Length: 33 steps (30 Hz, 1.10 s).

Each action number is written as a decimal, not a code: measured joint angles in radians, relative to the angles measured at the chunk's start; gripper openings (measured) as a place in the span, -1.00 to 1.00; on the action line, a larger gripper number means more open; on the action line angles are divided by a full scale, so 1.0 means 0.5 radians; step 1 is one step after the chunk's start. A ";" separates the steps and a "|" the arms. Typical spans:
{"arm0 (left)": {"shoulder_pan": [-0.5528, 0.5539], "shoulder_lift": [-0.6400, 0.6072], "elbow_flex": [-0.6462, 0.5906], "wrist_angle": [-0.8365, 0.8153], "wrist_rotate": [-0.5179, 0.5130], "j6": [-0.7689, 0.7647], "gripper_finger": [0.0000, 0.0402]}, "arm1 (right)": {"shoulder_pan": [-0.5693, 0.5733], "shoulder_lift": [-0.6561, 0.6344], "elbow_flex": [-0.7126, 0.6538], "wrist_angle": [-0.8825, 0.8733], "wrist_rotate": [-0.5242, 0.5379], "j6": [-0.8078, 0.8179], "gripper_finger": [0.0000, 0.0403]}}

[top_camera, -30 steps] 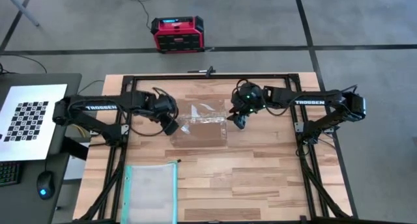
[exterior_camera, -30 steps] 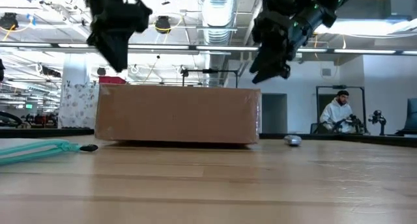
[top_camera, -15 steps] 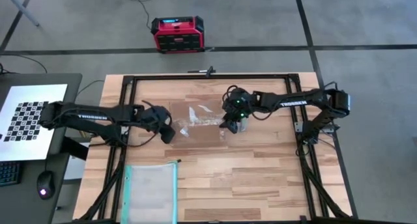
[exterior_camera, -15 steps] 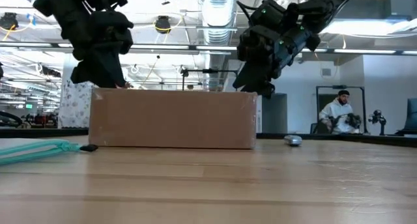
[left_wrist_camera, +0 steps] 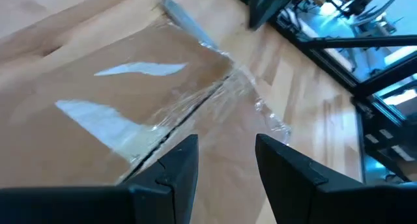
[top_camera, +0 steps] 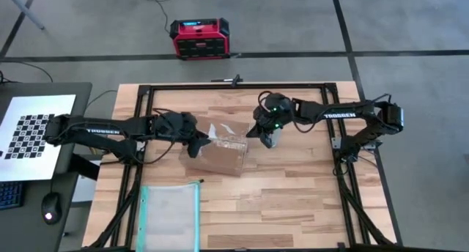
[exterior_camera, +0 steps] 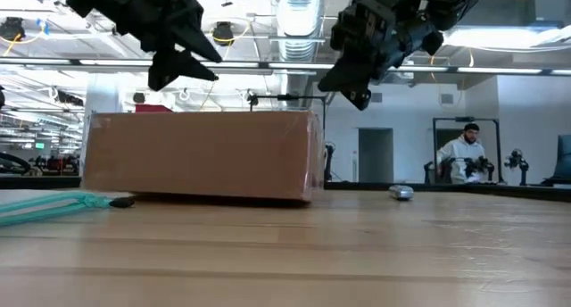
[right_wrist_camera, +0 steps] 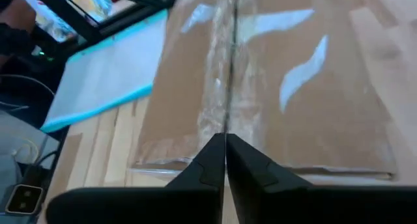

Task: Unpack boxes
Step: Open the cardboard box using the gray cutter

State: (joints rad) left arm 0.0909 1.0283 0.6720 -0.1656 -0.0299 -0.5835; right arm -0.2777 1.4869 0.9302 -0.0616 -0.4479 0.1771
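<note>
where wood table (top_camera: 293, 193) holds box (top_camera: 216, 155), left end effector (top_camera: 199, 141) spread, right end effector (top_camera: 266, 138) pressed together.

The one word that can be read is "TROSSEN", in white capitals, seen in the high view. It stands on the forearm link of the left arm (top_camera: 102, 131), left of the frame's middle, and again on the forearm link of the right arm (top_camera: 341, 115), right of the middle. The red and black case (top_camera: 199, 36) on the floor, top centre of the frame, carries a small lit panel, but its marks are too small to read. The checkerboard sheet (top_camera: 33, 135) at far left bears a pattern only, no letters.
</note>
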 joint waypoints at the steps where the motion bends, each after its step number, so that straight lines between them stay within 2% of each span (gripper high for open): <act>1: 0.004 0.004 -0.002 -0.002 0.000 -0.003 -0.32 | 0.001 -0.006 0.000 -0.002 -0.001 -0.005 -0.96; 5: 0.015 0.004 -0.003 -0.011 0.002 -0.008 -0.32 | 0.007 -0.006 0.000 -0.120 -0.001 -0.043 -0.98; 10: 0.015 0.011 -0.003 -0.084 0.006 -0.032 -0.32 | 0.046 -0.001 -0.007 -0.341 -0.001 0.281 -0.95; 16: 0.022 0.009 -0.003 -0.246 0.030 -0.020 -0.32 | 0.130 0.015 -0.053 0.037 -0.001 0.693 -0.71; 20: 0.022 -0.062 0.088 -0.921 0.056 -0.007 -0.32 | 0.156 0.061 -0.055 0.028 0.000 0.759 -0.50; 24: 0.022 -0.170 0.153 -1.315 -0.072 -0.030 -0.32 | 0.198 0.141 -0.056 0.165 0.001 0.862 -0.31; 29: 0.022 -0.316 0.123 -1.321 -0.135 -0.052 -0.32 | 0.208 0.276 -0.056 0.283 0.000 0.938 -0.16; 33: 0.022 -0.336 0.081 -1.261 -0.135 -0.068 -0.32 | 0.207 0.373 -0.057 0.572 0.001 1.012 -0.12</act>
State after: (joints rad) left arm 0.1020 0.8604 0.7124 -0.7961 -0.0974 -0.6173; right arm -0.1741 1.6735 0.9016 0.2244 -0.4472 0.6834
